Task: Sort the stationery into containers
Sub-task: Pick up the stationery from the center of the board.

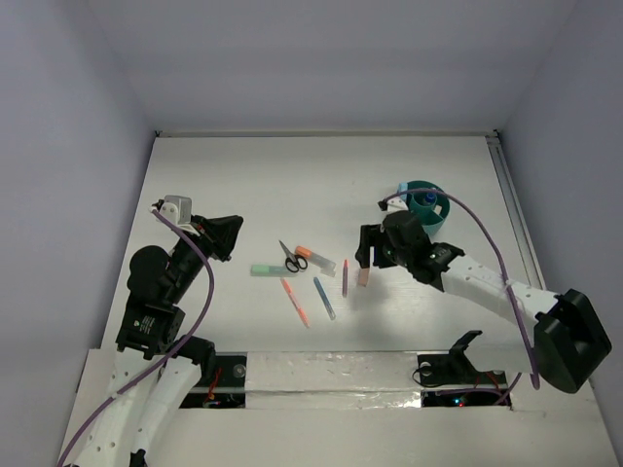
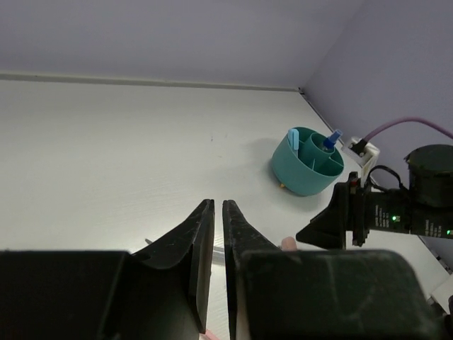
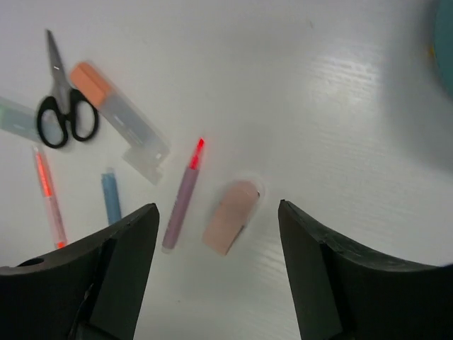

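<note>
Stationery lies loose mid-table (image 1: 214, 175), between the two arms. Black scissors (image 1: 292, 259) sit close between a green marker (image 1: 265, 269) on their left and an orange marker (image 1: 313, 257) on their right. Nearer the arm bases lie an orange pen (image 1: 295, 302) and a blue pen (image 1: 324, 299), a little apart. To the right of these are a purple crayon (image 1: 345, 278) and, just beside it, a pink eraser (image 1: 363, 276).

The teal cup (image 1: 428, 216) stands on the far right of the table, apart from the loose pieces, with the right arm (image 1: 477, 280) reaching past it. In the left wrist view a blue-capped bottle (image 2: 330, 140) stands in one of the cup's compartments and a light-blue marker (image 2: 294, 138) in an outer one.

The right jaws are spread wide and hold nothing. They hang over the eraser, which shows between the two fingers in the right wrist view, with the crayon just inside the left finger (image 3: 120, 262). No contact with either piece shows.

The left arm (image 1: 161, 282) is raised on the left side, well apart from the stationery. Its jaws point toward the cup and are pressed almost together, with only a thin slit between them and nothing in it.
</note>
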Motion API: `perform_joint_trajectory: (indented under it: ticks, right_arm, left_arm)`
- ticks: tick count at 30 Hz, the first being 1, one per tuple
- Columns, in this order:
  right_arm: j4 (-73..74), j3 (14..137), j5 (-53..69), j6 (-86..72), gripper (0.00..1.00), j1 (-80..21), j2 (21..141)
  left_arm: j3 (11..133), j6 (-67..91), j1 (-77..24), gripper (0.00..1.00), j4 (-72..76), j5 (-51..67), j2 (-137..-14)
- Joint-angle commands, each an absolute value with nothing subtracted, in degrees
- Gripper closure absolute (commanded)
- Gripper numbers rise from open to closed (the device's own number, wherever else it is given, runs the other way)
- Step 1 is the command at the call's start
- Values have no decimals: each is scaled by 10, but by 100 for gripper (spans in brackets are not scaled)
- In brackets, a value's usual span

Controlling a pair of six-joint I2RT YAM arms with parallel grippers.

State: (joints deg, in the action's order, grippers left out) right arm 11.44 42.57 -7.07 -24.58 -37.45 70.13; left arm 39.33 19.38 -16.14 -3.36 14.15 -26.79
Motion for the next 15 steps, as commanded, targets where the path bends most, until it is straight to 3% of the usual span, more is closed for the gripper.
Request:
perform_joint_trajectory:
  ticks: [1,11,14,15]
  right_arm:
    - [142,415,-126,-278,24,-386,708]
    - [112,435,-100,-294,30,-412,802]
    - [110,439,-106,-299,36,-412,822]
    - [110,439,-112,-300,43,-412,825]
  left_arm:
    - [395,194,-164,92,-11,151,-269]
    - [391,194,-164,88,-10,158,-265]
    - [392,194,-164,87,-9,160,-265]
    - [392,193,-164,87,-9,160,-265]
